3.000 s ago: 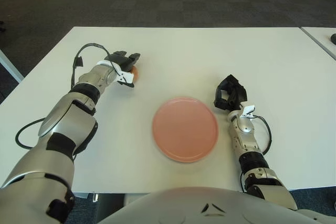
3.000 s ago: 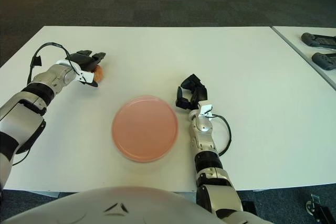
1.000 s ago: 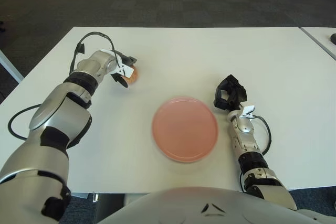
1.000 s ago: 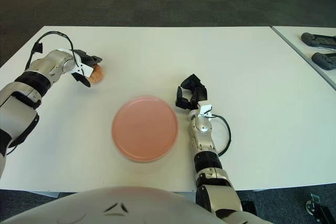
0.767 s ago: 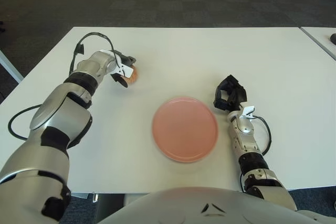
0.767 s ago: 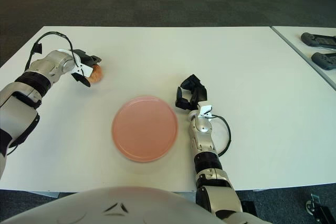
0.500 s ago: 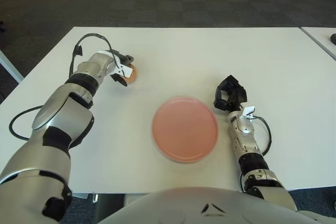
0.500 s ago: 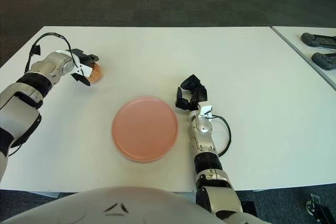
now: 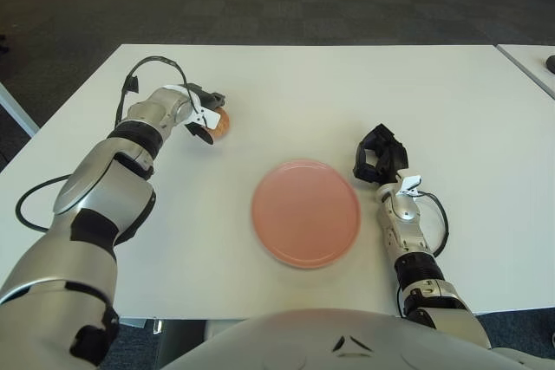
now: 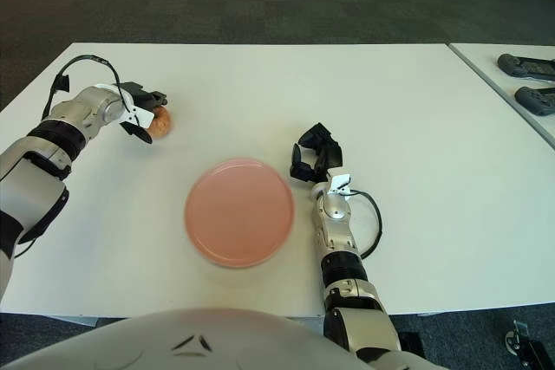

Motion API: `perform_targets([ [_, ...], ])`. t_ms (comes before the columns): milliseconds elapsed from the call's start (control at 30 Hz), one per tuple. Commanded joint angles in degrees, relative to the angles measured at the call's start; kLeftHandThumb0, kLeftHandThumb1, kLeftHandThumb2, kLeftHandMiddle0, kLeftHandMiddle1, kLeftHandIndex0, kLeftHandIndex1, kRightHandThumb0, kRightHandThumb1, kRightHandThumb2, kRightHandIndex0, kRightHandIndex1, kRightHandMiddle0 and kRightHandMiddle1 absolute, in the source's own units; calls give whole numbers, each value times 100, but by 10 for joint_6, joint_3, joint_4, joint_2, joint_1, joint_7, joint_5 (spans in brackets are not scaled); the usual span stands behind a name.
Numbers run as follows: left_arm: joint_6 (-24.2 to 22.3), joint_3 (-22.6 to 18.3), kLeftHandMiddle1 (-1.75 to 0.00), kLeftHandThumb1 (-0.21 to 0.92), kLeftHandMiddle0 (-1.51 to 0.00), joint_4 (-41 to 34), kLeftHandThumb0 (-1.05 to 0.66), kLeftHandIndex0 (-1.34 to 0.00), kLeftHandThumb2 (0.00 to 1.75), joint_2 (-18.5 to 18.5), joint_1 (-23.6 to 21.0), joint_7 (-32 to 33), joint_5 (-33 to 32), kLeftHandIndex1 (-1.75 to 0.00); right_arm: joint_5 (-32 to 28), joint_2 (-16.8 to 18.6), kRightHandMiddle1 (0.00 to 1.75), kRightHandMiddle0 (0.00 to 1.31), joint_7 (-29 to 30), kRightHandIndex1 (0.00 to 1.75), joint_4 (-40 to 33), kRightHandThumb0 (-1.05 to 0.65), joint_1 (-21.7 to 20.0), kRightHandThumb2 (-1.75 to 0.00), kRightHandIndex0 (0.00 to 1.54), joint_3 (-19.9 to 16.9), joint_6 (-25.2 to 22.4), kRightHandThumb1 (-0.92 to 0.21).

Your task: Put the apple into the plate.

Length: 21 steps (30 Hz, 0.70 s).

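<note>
the plate (image 9: pixel 305 212) lies flat near the near edge of the table (image 9: pixel 347 84), about midway along it, with nothing in it. just to its right the right hand (image 9: pixel 378 155) rests parked on the table, its dark fingers curled in and holding nothing.

farther back, toward the far left corner, the left hand (image 9: pixel 201 115) reaches to the apple (image 9: pixel 219 122). the fingers (image 9: pixel 205 93) wrap the apple's left side and top, one above and one below, and are still part open, closing around it, though from here it is hard to tell whether they press firmly or only touch. the apple appears to sit on the table, well apart from the plate, so the carry is not yet done.

the apple should handle as a firm, rounded, fairly light thing with a smooth skin that may slip between hard fingers. it will not crush under a moderate grip, but it could roll if nudged from one side or let go early. the safest hold is probably around its widest part, fingers on opposite sides, so it cannot squirt out, then a low release at the plate's middle.

beyond the table lies dark carpet.
</note>
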<state>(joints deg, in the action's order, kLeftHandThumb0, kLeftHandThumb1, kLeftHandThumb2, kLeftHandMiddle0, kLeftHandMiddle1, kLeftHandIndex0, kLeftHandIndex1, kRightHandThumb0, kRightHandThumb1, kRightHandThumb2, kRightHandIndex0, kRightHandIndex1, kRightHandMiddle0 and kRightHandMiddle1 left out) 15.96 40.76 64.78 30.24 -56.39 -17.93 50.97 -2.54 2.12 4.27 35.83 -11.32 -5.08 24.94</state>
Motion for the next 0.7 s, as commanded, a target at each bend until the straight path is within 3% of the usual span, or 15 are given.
perform_targets([
  [0,-1,7,-141,85,0,8,-83,0,10,-3,3,7,7,-71,-2,4,175,60,-3,175,23,-47,30,-130,115,-1,-32,-32],
  [133,-1,14,-140,78,-1,15,-73,0,8,-7,1,11,13,-74,-3,4,175,60,-4,175,22,-47,30,-130,115,-2,-33,-32],
  [200,0,18,-136,65,-4,17,-66,0,26,-8,0,9,15,-77,-4,4,175,60,-5,175,20,-47,32,-130,115,-2,-33,-32],
  [267,0,20,-125,44,-7,19,-57,0,59,-10,0,6,16,-79,-4,4,175,60,-6,175,18,-47,33,-130,115,-3,-32,-32],
  [367,-4,24,-115,30,-10,20,-46,0,81,-14,-1,2,19,-79,-5,4,175,60,-9,175,16,-47,34,-130,115,-3,-33,-32],
  [400,-5,24,-110,25,-10,21,-34,0,92,-15,-1,1,20,-76,-5,3,175,60,-10,175,16,-47,35,-130,114,-3,-33,-32],
  [500,-12,22,-103,17,-10,22,-6,0,111,-20,0,1,16,-70,-5,2,175,60,-12,175,14,-47,36,-130,114,-3,-34,-32],
  [667,-24,18,-99,15,-11,19,16,0,126,-24,5,15,13,-66,-4,2,175,60,-12,175,15,-47,36,-129,114,-4,-34,-33],
])
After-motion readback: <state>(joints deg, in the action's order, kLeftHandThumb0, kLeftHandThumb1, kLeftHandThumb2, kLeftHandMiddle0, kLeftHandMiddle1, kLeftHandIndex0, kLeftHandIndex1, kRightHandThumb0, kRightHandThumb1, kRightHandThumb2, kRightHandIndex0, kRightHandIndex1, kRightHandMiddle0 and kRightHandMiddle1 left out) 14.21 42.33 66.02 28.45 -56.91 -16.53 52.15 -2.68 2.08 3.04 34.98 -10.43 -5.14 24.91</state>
